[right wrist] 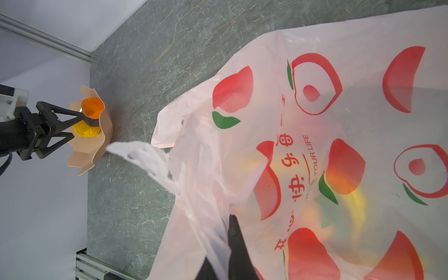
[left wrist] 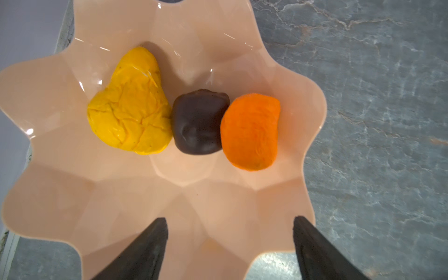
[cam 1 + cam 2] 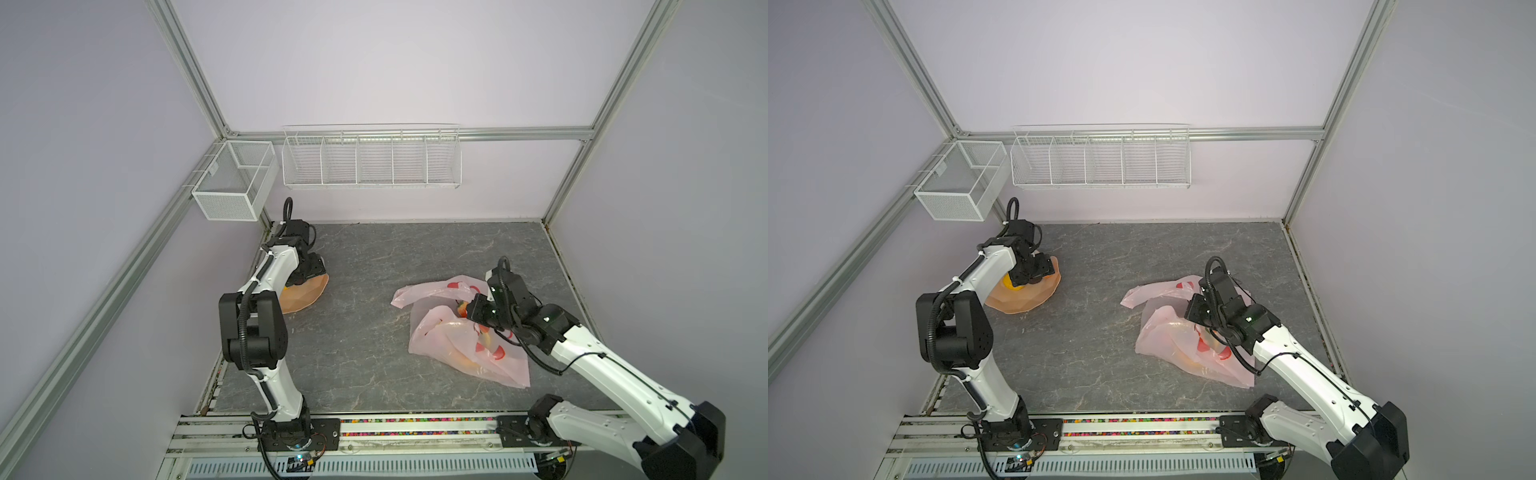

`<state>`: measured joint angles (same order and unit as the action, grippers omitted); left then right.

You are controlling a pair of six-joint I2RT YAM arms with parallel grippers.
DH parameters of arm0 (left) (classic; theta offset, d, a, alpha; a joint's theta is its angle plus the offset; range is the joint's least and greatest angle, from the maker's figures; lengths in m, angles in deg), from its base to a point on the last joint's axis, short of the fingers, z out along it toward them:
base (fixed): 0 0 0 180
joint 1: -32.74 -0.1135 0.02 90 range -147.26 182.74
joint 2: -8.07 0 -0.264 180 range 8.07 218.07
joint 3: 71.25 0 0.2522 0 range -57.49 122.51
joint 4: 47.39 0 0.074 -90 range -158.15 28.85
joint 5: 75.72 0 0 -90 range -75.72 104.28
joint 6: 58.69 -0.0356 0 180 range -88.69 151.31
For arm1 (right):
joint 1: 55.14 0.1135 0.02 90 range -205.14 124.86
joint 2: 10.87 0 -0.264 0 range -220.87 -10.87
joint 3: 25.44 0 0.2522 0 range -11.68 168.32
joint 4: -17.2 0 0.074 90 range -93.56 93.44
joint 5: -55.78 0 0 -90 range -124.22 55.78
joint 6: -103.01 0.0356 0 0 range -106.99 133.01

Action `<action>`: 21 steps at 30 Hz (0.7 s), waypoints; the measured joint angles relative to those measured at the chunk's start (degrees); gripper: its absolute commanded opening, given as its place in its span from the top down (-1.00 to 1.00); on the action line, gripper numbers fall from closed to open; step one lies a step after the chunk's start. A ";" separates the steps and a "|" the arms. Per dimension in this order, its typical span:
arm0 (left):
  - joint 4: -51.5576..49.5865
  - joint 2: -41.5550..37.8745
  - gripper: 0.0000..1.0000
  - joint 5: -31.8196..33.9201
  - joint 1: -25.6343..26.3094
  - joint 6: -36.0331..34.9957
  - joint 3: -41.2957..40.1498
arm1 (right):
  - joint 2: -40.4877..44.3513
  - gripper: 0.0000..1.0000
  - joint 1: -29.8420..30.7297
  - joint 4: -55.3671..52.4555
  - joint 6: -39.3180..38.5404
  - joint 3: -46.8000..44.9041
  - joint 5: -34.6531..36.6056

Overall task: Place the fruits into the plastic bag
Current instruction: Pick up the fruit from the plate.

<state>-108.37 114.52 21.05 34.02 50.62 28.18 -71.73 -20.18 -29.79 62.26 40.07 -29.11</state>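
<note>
The left gripper (image 2: 230, 219) is held over the peach dish (image 2: 218, 206) at the far left, with its jaws apart and nothing between them. Just beyond the tips, three fruits are lined up touching: a yellow pear (image 2: 131, 106), a dark brown piece (image 2: 200, 122) and an orange (image 2: 251, 132).

The right gripper (image 1: 232, 225) is seen with its jaws together, clamped on the film of the plastic bag (image 1: 339, 116). The bag is spread on the right of the table (image 3: 353, 332), its mouth side turned towards the dish.

Blurred yellow and red shapes are made out through the film, so some fruits are judged to be bagged already; which ones cannot be told. The three in the dish are yet to be moved.

Nothing large is seen lying between dish and bag, but a loose handle (image 1: 143, 155) is draped before the mouth and could be caught. A mesh basket (image 3: 232, 187) and a wire rack (image 3: 372, 160) are hung on the far wall, close together.
</note>
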 measured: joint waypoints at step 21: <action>5.05 8.07 -0.32 -6.25 -2.14 1.27 5.49 | -0.02 0.87 0.00 -0.02 0.04 0.02 0.02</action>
<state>-103.32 122.59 14.80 31.88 51.89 33.66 -71.75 -20.18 -29.82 62.31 40.09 -29.09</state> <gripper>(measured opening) 0.669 0.064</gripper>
